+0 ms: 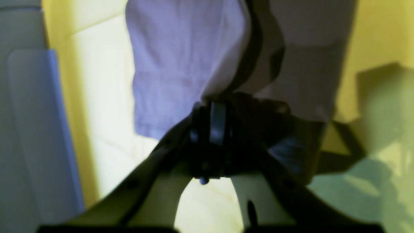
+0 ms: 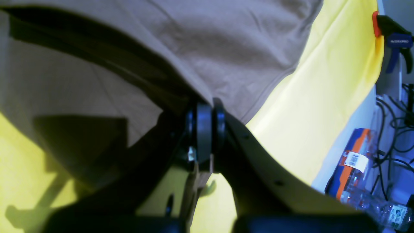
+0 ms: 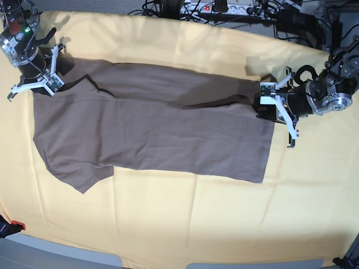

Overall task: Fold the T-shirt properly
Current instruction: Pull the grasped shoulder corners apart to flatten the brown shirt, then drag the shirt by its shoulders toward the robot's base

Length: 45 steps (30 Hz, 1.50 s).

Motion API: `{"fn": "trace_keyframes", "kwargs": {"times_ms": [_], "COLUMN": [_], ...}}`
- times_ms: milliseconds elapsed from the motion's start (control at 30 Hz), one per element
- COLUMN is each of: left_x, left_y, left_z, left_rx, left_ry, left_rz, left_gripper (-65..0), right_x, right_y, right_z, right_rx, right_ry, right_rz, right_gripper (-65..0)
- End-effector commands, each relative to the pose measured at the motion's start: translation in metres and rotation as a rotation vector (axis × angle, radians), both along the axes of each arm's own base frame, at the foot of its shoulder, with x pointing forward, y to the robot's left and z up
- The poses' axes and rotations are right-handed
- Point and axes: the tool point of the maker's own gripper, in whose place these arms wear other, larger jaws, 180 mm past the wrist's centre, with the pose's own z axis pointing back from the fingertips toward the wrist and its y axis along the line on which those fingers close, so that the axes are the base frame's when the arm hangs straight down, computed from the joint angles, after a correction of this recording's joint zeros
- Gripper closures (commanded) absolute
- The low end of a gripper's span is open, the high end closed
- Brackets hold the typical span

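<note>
Left wrist view: the left end effector [image 1: 212, 108], seen from behind its dark fingers, is clenched on a bunched edge of the plain taupe short-sleeved fabric T-shirt [image 1: 181, 64], which rises toward twelve o'clock and appears washed pale violet in the blurred picture; the pale-yellow cloth covering the table [image 1: 103, 97] fills the nine o'clock and three o'clock margins. Right wrist view: the right end effector [image 2: 205, 111] is likewise clamped tight on the T-shirt [image 2: 226, 42], its round black pads pressed together over a hemmed edge, with the fabric spreading toward eleven and one o'clock above the yellow cloth [image 2: 310, 106]; an orange-and-black clamp [image 2: 393, 38] sits at two o'clock on the cloth's border, and an orange-and-blue package [image 2: 351, 161] with cables lies at four o'clock. Base view: the T-shirt [image 3: 168, 134] lies spread lengthwise across the middle of the yellow cloth [image 3: 185, 224], a long fold running along its upper edge; the right end effector [image 3: 45, 73] grips it at ten o'clock, near the neckline end, and the left end effector [image 3: 269, 98] grips the opposite end at three o'clock; one sleeve points toward seven o'clock.
</note>
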Motion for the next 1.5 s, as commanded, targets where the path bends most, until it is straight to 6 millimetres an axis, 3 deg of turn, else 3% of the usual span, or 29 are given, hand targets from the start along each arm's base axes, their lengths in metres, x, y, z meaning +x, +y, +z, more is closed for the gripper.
{"fn": "trace_keyframes", "kwargs": {"times_ms": [0, 233, 433, 467, 567, 633, 800, 1033, 1167, 1467], "left_x": [0.009, 0.011, 0.026, 0.028, 0.032, 0.03, 0.011, -0.042, -0.05, -0.067], "left_y": [0.003, 0.002, 0.0, 0.002, 0.009, 0.011, 0.017, 0.026, 0.028, 0.035], "left_z": [0.013, 0.014, 0.019, 0.02, 0.019, 0.016, 0.009, 0.005, 0.001, -0.017], "left_rx": [-0.005, -0.01, -0.06, -0.061, -0.032, -0.016, 0.057, 0.133, 0.137, 0.187], "left_ry": [-0.044, -0.057, -0.117, -0.127, -0.134, -0.118, -0.04, 0.192, 0.223, 0.257], "left_rz": [0.004, 0.009, 0.066, 0.076, 0.105, 0.098, 0.031, -0.096, -0.101, -0.121], "left_gripper": [0.0, 0.0, -2.1, -8.9, -28.0, -30.1, -29.9, -29.9, -29.9, -29.9], "right_x": [0.008, 0.022, 0.034, 0.034, 0.034, 0.033, 0.022, -0.024, -0.046, -0.06], "right_y": [0.0, 0.001, 0.006, 0.004, -0.004, -0.007, 0.005, 0.019, 0.014, -0.021], "right_z": [0.011, 0.018, 0.026, 0.026, 0.025, 0.025, 0.03, 0.016, 0.003, -0.029], "right_rx": [-0.006, 0.009, 0.049, 0.044, 0.023, 0.01, -0.023, -0.057, -0.081, -0.123], "right_ry": [-0.043, -0.09, -0.108, -0.11, -0.107, -0.095, -0.033, 0.14, 0.209, 0.291], "right_rz": [0.017, 0.028, 0.037, 0.027, -0.017, -0.032, 0.019, 0.096, 0.098, 0.035], "right_gripper": [0.0, 0.0, 0.0, -2.5, -26.7, -36.9, -37.3, -37.3, -37.3, -37.3]}}
